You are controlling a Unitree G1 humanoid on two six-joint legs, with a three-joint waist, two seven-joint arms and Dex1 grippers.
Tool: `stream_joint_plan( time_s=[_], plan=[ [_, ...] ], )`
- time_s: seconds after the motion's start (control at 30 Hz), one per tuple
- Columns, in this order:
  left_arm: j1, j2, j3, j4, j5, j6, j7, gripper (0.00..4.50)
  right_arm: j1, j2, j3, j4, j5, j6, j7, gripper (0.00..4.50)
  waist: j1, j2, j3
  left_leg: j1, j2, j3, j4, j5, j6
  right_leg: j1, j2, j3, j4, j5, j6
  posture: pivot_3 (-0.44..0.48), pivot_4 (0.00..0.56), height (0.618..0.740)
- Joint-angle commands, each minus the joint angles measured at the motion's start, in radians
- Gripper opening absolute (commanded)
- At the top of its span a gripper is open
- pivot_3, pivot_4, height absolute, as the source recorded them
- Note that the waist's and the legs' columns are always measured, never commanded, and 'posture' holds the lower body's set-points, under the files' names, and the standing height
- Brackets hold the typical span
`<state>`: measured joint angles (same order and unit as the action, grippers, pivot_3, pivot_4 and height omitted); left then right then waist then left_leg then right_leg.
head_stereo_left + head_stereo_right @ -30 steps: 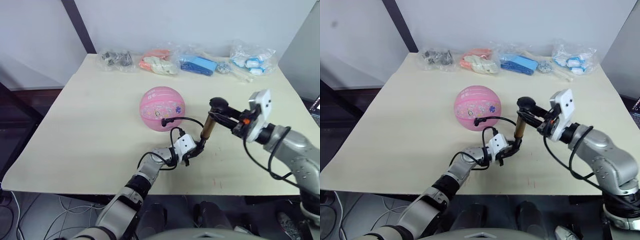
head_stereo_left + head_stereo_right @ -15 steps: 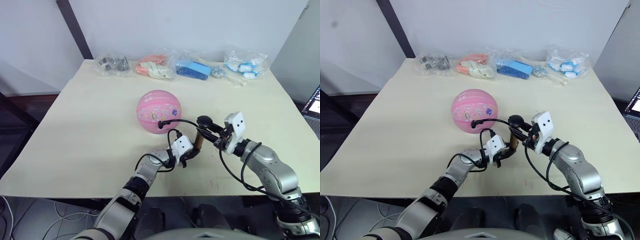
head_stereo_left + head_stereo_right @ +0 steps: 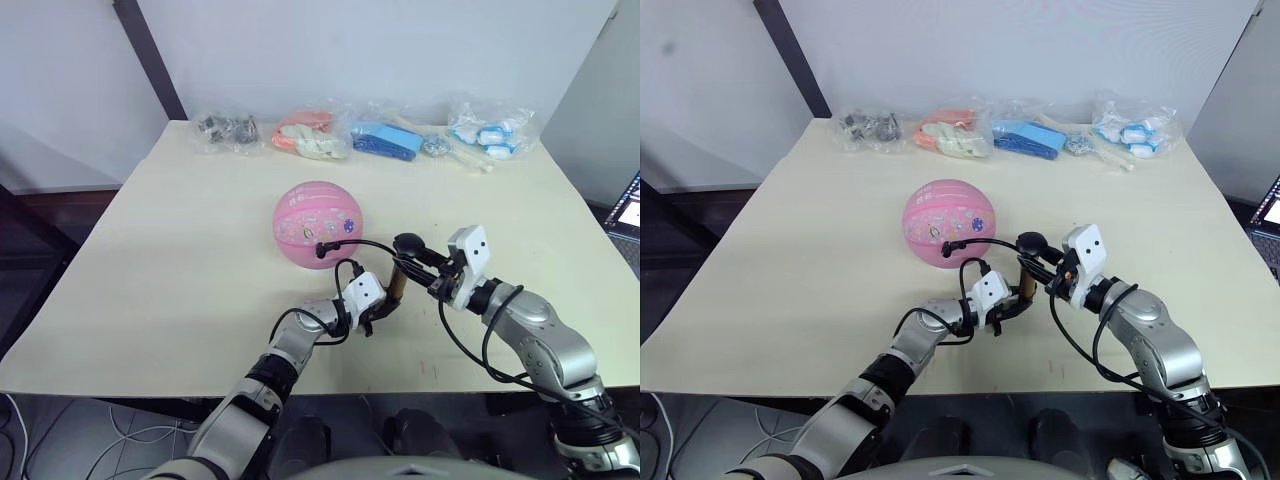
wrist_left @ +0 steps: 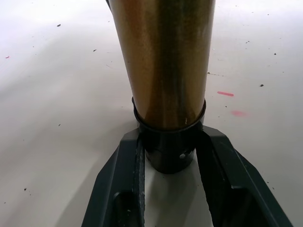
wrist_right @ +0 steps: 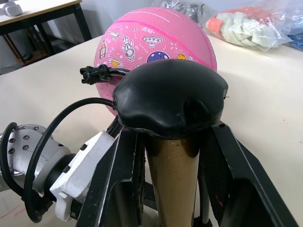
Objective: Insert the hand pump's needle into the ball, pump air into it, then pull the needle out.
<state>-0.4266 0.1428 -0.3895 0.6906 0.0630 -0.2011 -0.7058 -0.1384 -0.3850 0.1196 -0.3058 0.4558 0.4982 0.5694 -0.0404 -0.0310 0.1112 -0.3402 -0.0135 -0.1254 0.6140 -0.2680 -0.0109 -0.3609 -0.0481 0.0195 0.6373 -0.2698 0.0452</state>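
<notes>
One ball point(image 3: 318, 224) is seen on the table point(image 3: 170, 250), pink and round, printed with small pictures, sitting near the middle and a little toward the front edge. One pump point(image 3: 397, 283) is held upright just in front of the ball and slightly toward the right edge. Its gold barrel is pinched at the black bottom cap by the left gripper point(image 4: 169, 156), while its upper end, just below the black handle point(image 5: 169, 97), is clamped between the fingers of the right gripper point(image 3: 432, 281). One thin black hose point(image 3: 365, 243) is looped from the pump up to the ball, and its black fitting point(image 5: 97, 73) is seated against the ball's near side (the needle itself cannot be made out).

Four clear bags are counted along the back edge: one of dark parts point(image 3: 226, 128), one orange and white point(image 3: 308, 137), one blue point(image 3: 386, 139), one blue and white point(image 3: 488, 132).

The tabletop is pale cream, flecked with small red marks point(image 4: 226, 93). Behind it, a white wall point(image 3: 400, 40) and a dark slanted post point(image 3: 148, 55) are seen.
</notes>
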Motion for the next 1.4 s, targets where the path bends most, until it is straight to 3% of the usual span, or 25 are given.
stream_joint_plan(
  time_s=[0.03,0.07,0.1,0.17,0.23,0.3,0.5,0.83,0.93,1.07,1.33,1.4],
  plan=[
    [0.078,0.041,-0.008,0.018,0.012,0.079,-0.059,1.57,0.076,-0.008,0.083,0.088,-0.021,0.117,0.014,1.09,-0.002,0.000,0.001,0.000,0.000,0.000,0.000,0.000,0.000,0.000,0.000,0.000,0.000,0.000,0.000,0.000,0.150,0.740],
    [0.086,0.046,-0.002,-0.012,0.000,0.076,-0.076,2.11,0.074,-0.007,0.082,0.085,-0.020,0.118,0.012,1.09,-0.002,0.001,0.001,0.000,0.001,0.000,0.000,0.000,0.000,-0.001,0.000,0.000,0.000,-0.001,-0.001,0.000,0.150,0.740],
    [0.094,0.052,0.003,-0.041,-0.008,0.070,-0.084,2.25,0.072,-0.006,0.081,0.081,-0.019,0.119,0.011,1.09,-0.004,0.002,0.002,0.000,0.001,0.000,0.000,0.000,-0.001,-0.001,0.001,0.000,0.000,0.000,0.000,0.000,0.150,0.740],
    [0.113,0.066,0.021,-0.115,-0.035,0.073,-0.102,2.96,0.065,-0.006,0.077,0.073,-0.020,0.120,0.007,1.09,-0.003,0.005,0.003,-0.002,0.001,0.000,-0.001,-0.003,-0.005,-0.002,0.003,0.000,0.000,-0.002,-0.001,0.000,0.150,0.740],
    [0.132,0.079,0.040,-0.183,-0.061,0.097,-0.123,3.92,0.058,-0.006,0.071,0.064,-0.017,0.124,0.003,1.09,-0.001,0.006,0.005,-0.003,0.001,-0.002,-0.001,-0.003,-0.005,-0.007,0.007,-0.002,0.000,-0.004,-0.002,0.000,0.150,0.740],
    [0.167,0.109,0.060,-0.292,-0.113,0.131,-0.176,4.40,0.043,-0.012,0.060,0.042,-0.011,0.133,-0.002,1.09,-0.001,0.009,0.008,-0.005,0.001,-0.002,-0.001,-0.003,-0.006,-0.010,0.008,-0.001,0.000,-0.004,-0.002,0.000,0.150,0.740],
    [0.277,0.211,0.132,-0.593,-0.270,0.268,-0.266,4.50,0.001,-0.036,0.023,-0.081,0.043,0.210,-0.020,1.09,0.005,0.022,0.032,-0.010,0.001,0.000,-0.001,-0.003,-0.006,-0.016,0.007,0.001,0.001,-0.004,-0.002,0.000,0.150,0.740],
    [0.518,0.388,0.320,-0.942,-0.598,0.428,-0.421,4.50,-0.118,-0.097,-0.086,-0.275,0.185,0.422,-0.064,1.09,0.002,0.022,0.043,-0.032,-0.001,0.000,0.001,-0.001,-0.009,-0.037,0.000,0.000,0.003,-0.002,-0.006,0.000,0.150,0.740],
    [0.654,0.475,0.422,-1.181,-0.717,0.524,-0.376,4.50,-0.160,-0.149,-0.112,-0.323,0.222,0.491,-0.063,1.09,0.005,0.022,0.050,-0.043,-0.002,0.000,0.003,0.000,-0.010,-0.046,-0.003,0.000,0.004,-0.002,-0.006,0.000,0.150,0.740],
    [0.757,0.532,0.550,-1.328,-0.860,0.601,-0.329,4.50,-0.198,-0.200,-0.140,-0.367,0.268,0.562,-0.066,1.09,0.019,0.025,0.056,-0.044,-0.004,0.000,0.004,-0.001,-0.010,-0.046,-0.005,-0.001,0.004,-0.002,-0.005,0.000,0.150,0.740],
    [0.794,0.592,0.761,-1.308,-0.985,0.619,-0.363,4.50,-0.309,-0.289,-0.203,-0.406,0.350,0.694,-0.093,1.09,0.026,0.027,0.064,-0.046,-0.005,0.004,0.013,-0.002,-0.008,-0.046,-0.001,-0.003,0.007,-0.001,-0.005,0.000,0.150,0.740],
    [0.563,0.640,0.699,-1.134,-0.966,0.665,-0.381,4.50,-0.334,-0.310,-0.218,-0.410,0.370,0.726,-0.096,1.09,0.030,0.028,0.065,-0.046,-0.005,0.004,0.015,-0.002,-0.007,-0.046,-0.001,-0.003,0.008,-0.001,-0.005,0.000,0.150,0.740]
  ],
)
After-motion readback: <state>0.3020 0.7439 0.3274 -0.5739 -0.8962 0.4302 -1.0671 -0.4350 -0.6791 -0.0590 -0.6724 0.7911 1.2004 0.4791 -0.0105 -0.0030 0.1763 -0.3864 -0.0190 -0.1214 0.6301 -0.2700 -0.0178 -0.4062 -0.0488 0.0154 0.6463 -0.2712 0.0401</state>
